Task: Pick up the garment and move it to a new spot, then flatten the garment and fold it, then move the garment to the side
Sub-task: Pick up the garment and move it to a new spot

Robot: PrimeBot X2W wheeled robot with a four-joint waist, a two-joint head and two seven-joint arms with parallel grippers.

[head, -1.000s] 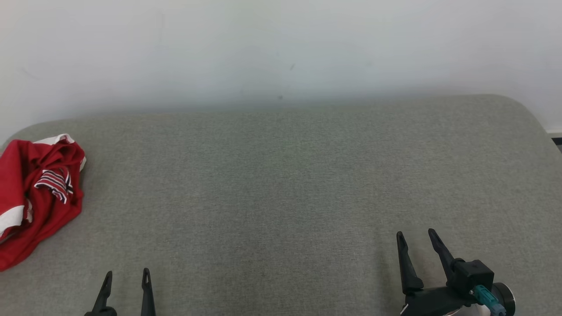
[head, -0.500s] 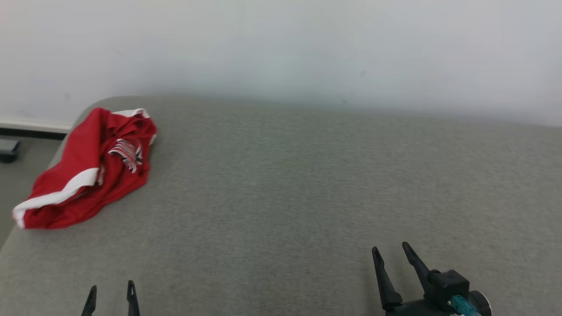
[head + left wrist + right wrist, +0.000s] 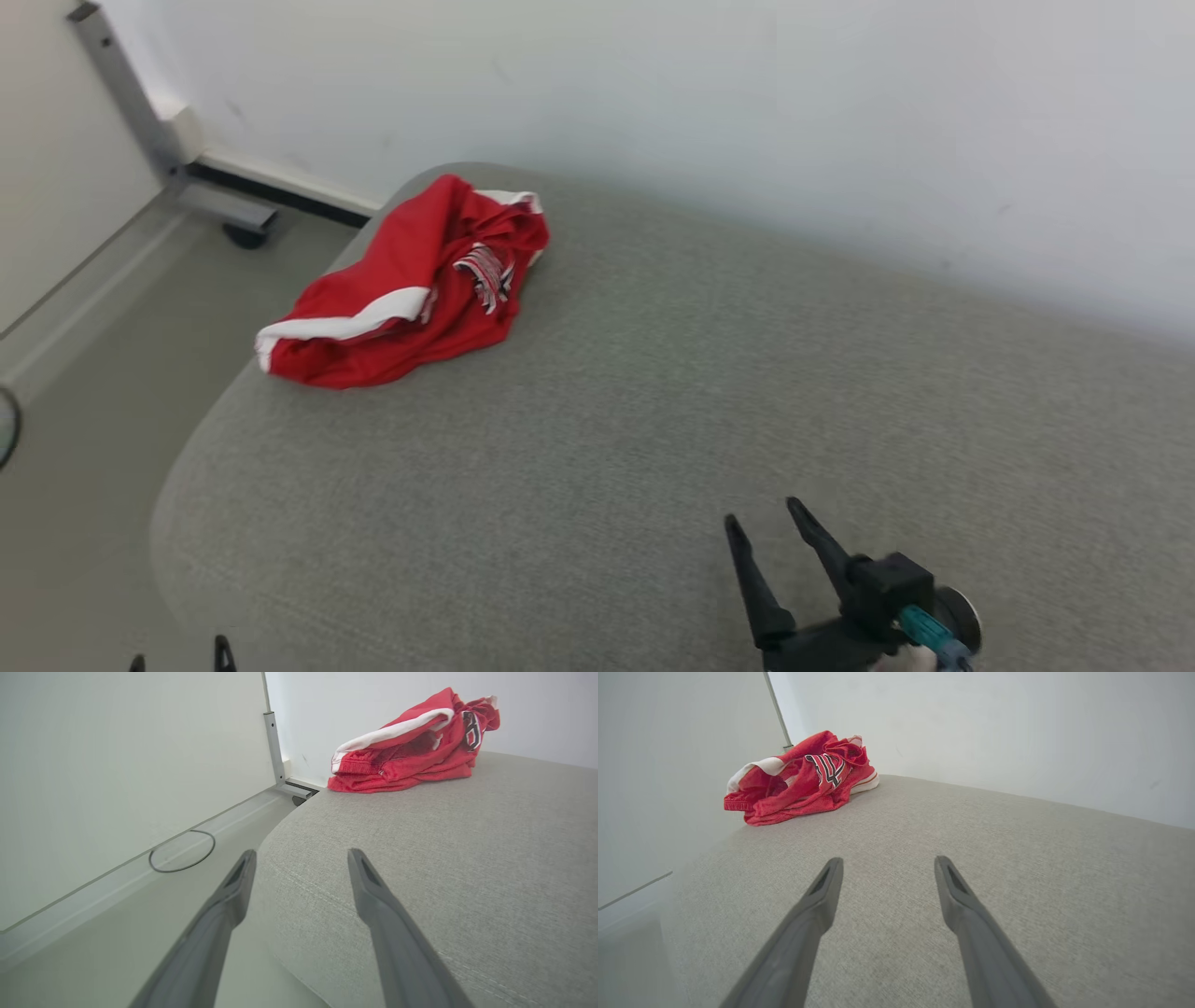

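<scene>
At the far left corner of the grey fabric-covered counter (image 3: 653,401) the red garment (image 3: 411,289) lies crumpled in a heap, a white band along its near edge and a striped patch showing at its top. It sits close to the rounded edge of the counter, near the white wall (image 3: 747,112) behind.

Between the garment and both grippers lies only bare grey fabric. The right gripper (image 3: 761,511) hovers over the near part of the counter, well apart from the garment, jaws spread wide and holding nothing. The left gripper (image 3: 179,653) shows just its fingertips at the bottom edge, by the counter's near left corner, partly over the floor (image 3: 93,420); its jaws are likewise released and empty.

Off the counter to the left, a grey metal post (image 3: 131,103) slants up beside the wall, with a dark wheel (image 3: 245,235) at its foot. A thin dark cable loop (image 3: 182,851) lies on the floor beside a pale panel (image 3: 117,765).
</scene>
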